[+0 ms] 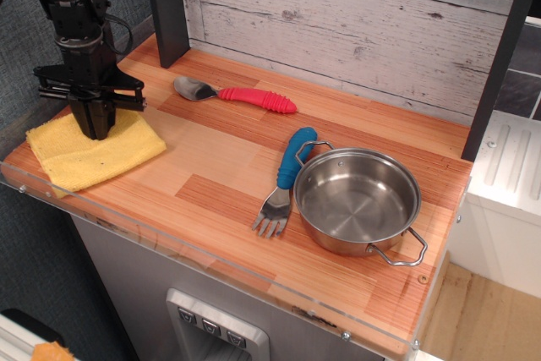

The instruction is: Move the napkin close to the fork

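Black gripper [95,128] points straight down onto the yellow napkin [91,149], its tips pressed into the cloth near the back edge; how wide it is open, I cannot tell; the napkin lies flat at the left end of the table [228,183], well apart from the fork [285,180]; the blue fork rests just beside the pot [356,199]; 1 red spoon [237,95] lies near the wall.

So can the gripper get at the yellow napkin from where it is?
Probably yes. The gripper is already down on the napkin at the counter's left end, and nothing lies on or over the cloth. Whether its fingers are open or shut cannot be told.
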